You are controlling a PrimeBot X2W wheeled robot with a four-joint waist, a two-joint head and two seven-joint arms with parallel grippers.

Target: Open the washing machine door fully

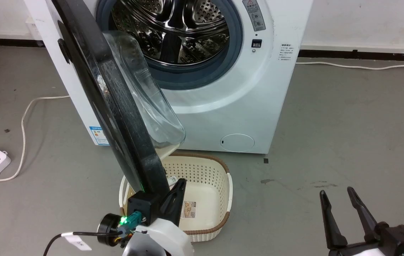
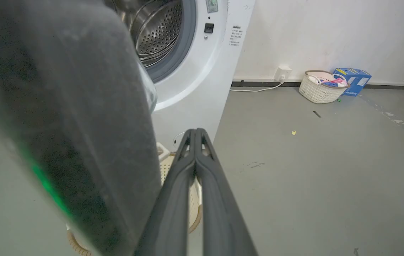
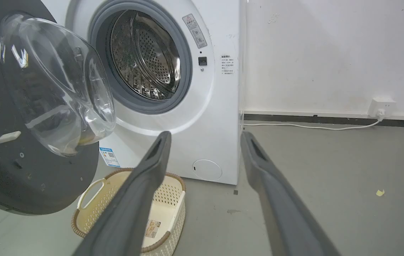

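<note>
Pushing door [image 1: 116, 117] outward with pinched-shut left gripper [image 2: 194, 133].

Facing machine [image 1: 223, 117], with drum [image 1: 173, 28] exposed and apparently empty. Hinged at the left and swung out about halfway, edge-on to the head camera, glass bowl toward the opening; judged not yet fully open. Set on the floor under the door's lower edge, basket [image 1: 227, 193], with nothing inside but a small label on the bottom. Laid beside the inner lower rim of the door, left fingers pressed together, probably to serve as one stiff blade for pushing; real contact hard to confirm. Held low at the right, right gripper [image 1: 336, 192] spread wide, holding nothing, well apart, likely clear of the swing.
</note>
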